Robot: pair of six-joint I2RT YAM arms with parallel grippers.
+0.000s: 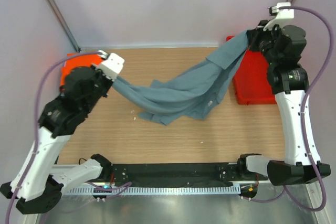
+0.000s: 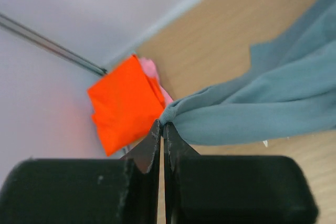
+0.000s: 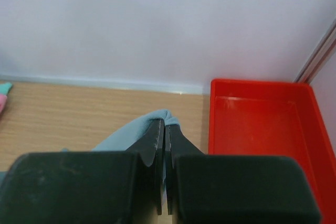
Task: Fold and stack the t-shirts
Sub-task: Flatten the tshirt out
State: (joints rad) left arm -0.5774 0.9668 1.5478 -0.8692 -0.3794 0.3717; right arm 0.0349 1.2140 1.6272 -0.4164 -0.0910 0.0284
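Note:
The grey-blue t-shirt (image 1: 184,90) hangs stretched between my two grippers, its middle sagging onto the table. My left gripper (image 1: 111,77) is shut on one end of it at the left; the pinched cloth (image 2: 210,114) shows at the left gripper's tips (image 2: 163,125). My right gripper (image 1: 253,36) is shut on the other end, raised at the back right; the cloth (image 3: 137,129) bunches over the right gripper's tips (image 3: 165,124). A folded orange t-shirt (image 2: 126,103) lies at the back left with a pink one (image 2: 152,71) under it.
A red plastic bin (image 1: 252,80) stands at the back right, beside and below my right gripper; it also shows in the right wrist view (image 3: 262,124). The white walls close the table at the back and sides.

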